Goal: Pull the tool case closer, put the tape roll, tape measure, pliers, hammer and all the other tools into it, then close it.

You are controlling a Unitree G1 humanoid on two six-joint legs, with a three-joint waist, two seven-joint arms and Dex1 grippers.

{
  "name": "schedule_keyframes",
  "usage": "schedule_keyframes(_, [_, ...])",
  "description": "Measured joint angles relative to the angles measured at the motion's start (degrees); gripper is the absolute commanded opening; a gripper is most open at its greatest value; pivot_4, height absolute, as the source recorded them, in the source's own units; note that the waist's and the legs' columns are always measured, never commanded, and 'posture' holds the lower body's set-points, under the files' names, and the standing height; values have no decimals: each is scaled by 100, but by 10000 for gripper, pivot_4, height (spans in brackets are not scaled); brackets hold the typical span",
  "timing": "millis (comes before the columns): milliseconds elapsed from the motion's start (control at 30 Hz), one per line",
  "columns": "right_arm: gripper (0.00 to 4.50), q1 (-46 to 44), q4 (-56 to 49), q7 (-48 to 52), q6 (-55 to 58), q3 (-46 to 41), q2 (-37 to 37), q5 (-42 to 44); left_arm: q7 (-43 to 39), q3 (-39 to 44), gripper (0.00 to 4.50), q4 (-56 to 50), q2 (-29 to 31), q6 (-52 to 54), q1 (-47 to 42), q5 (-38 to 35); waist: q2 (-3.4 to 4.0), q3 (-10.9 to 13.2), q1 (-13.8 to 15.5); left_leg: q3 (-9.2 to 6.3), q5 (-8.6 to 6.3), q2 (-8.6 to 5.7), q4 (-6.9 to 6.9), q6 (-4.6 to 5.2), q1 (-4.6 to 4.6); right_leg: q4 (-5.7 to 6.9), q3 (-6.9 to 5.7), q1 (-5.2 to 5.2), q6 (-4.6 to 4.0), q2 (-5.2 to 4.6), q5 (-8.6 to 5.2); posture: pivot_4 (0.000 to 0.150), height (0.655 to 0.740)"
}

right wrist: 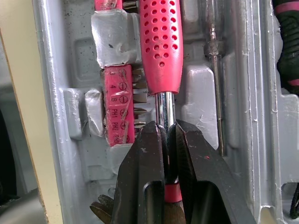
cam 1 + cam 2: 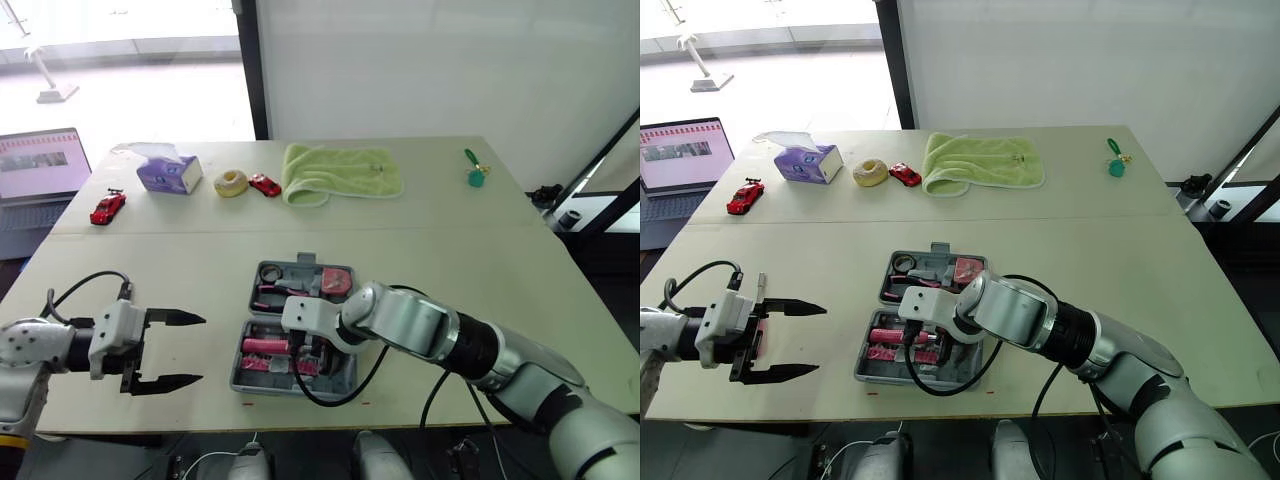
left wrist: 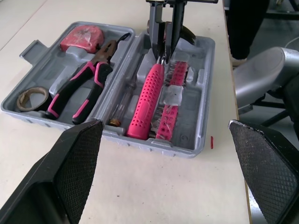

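Chrome shaft of the hammer (image 1: 161,46) pinched tight by the right gripper (image 1: 167,129), seen close up. Left gripper (image 2: 198,350) gapes wide and empty. Its wrist camera catches the pliers (image 3: 88,79).

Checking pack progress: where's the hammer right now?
In the left wrist view, the hammer lies in the half of the tool case nearer the robot, beside the pink bit holder, with the right end effector shut on its shaft.

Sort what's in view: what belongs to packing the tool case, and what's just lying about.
Job: tool case, hammer held by the right gripper, pliers, tape measure, tape roll, bit strip.

Lying about: tissue box, near toy car, far toy car, pale ring, green towel, green trinket, laptop.
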Motion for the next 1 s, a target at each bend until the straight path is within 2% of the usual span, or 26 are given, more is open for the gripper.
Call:
schedule_keyframes(67, [792,7,22,7,-30,2,0,-25,17,0,45000,-15,0,35,8,0,0,0,0,0,0,0,0,0,0,0,0,0,0,0,0,1500,7400])
schedule_keyframes(133, [9488,17,36,7,-57,3,0,-45,30,0,45000,-49,0,56,43,-1,0,0,-1,0,0,0,0,0,0,0,0,0,0,0,0,1500,7400])
schedule_keyframes(167, [11884,17,47,4,-62,3,-2,-81,35,0,45000,-54,0,66,57,-1,0,0,-2,0,0,0,0,0,0,0,0,0,0,0,0,1500,7400])
schedule_keyframes(300, [31244,16,90,9,-112,-5,-15,-218,49,-1,45000,-95,0,80,65,-1,-1,0,-2,0,0,0,0,0,0,0,0,1,0,0,0,1500,7400])
schedule_keyframes(333, [34955,16,100,12,-112,-5,-20,-245,51,0,45000,-109,0,82,65,-2,0,0,-2,0,0,0,0,0,0,0,0,1,0,0,0,1500,7400])
schedule_keyframes(367, [40986,18,88,46,-112,-8,-16,-245,54,0,45000,-119,0,87,66,-2,0,0,-2,0,0,0,0,0,0,0,0,1,0,0,0,1500,7400])
schedule_keyframes(400, [44250,20,74,85,-112,-7,-1,-228,58,-1,45000,-128,-1,92,65,-2,0,0,-3,0,0,0,0,0,0,0,0,1,0,1,0,1500,7400])
schedule_keyframes(600, [44250,24,24,121,-17,-78,2,-219,81,-2,45000,-155,-4,102,68,-2,0,0,-3,-1,0,0,2,0,0,2,-1,1,0,0,0,1500,7400])
schedule_keyframes(700, [35871,49,35,75,1,-235,107,-221,99,-11,45000,-154,-7,102,62,-2,0,0,-7,-1,0,0,2,0,0,2,-1,1,0,1,0,1500,7400])
schedule_keyframes(800, [22627,80,68,-6,-15,-384,247,-260,104,-14,45000,-154,-12,102,62,-2,0,0,-5,-1,0,0,2,0,0,2,-1,1,0,1,0,1500,7400])
schedule_keyframes(933, [2440,168,122,-24,-110,-441,413,-266,129,-15,45000,-153,-12,102,62,0,0,0,-4,-1,0,0,2,0,0,2,-1,1,0,1,0,1500,7400])
schedule_keyframes(1000, [1122,172,197,-36,-154,-440,458,-274,150,-15,45000,-153,-12,101,61,1,0,0,-6,-1,0,0,2,0,0,2,-1,1,0,1,0,1500,7400])
